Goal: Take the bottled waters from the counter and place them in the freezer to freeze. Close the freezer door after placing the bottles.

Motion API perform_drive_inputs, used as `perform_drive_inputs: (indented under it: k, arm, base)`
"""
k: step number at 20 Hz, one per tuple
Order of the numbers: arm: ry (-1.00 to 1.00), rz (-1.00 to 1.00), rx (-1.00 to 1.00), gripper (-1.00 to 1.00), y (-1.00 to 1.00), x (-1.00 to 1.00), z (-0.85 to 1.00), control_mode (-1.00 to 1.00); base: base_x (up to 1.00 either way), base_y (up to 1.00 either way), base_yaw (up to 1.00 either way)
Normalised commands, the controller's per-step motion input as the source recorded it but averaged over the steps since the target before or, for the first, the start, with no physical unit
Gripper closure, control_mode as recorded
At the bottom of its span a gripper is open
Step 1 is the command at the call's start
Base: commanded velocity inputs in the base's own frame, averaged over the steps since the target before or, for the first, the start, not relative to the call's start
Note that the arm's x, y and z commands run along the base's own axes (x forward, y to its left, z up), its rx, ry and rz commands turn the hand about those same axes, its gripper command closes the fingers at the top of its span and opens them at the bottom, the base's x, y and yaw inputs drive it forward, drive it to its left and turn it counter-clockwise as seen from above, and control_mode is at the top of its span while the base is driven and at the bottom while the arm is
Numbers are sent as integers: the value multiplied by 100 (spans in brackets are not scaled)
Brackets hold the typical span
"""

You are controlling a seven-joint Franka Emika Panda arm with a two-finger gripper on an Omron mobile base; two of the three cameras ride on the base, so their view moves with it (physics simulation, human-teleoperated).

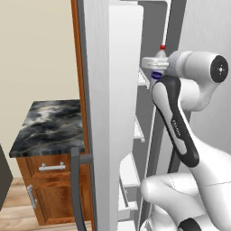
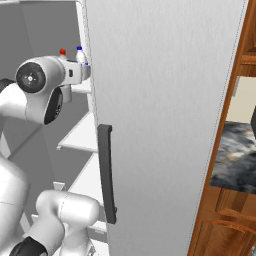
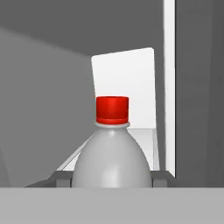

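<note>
My gripper (image 3: 111,177) is shut on the red-capped bottled water (image 3: 112,162), and its two dark fingertips (image 3: 63,177) press the bottle's sides. The hand (image 1: 155,62) reaches into the upper part of the open freezer (image 1: 140,128), among the white shelves (image 2: 80,135). The red cap (image 1: 162,47) sticks up above the hand. The blue-capped bottled water (image 2: 80,54) stands upright just beyond the held one (image 2: 62,52), inside the freezer. The freezer door (image 1: 110,113) stands swung open to the left of the arm. I cannot tell whether the held bottle rests on a shelf.
The dark marbled counter (image 1: 49,126) over brown cabinets lies left of the open door. A closed silver door (image 2: 165,125) with a dark handle (image 2: 106,170) stands right of the freezer opening, and more counter (image 2: 235,155) lies beyond it. My arm takes up much of the opening.
</note>
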Motion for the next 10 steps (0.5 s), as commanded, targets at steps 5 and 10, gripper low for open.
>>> perform_drive_inputs:
  k: [5,10]
  arm:
    - [-9,0,-27,100,13,26,-13,-100]
    - [-7,0,-10,100,0,16,0,-100]
  base:
    - [0,0,0]
    - [0,0,0]
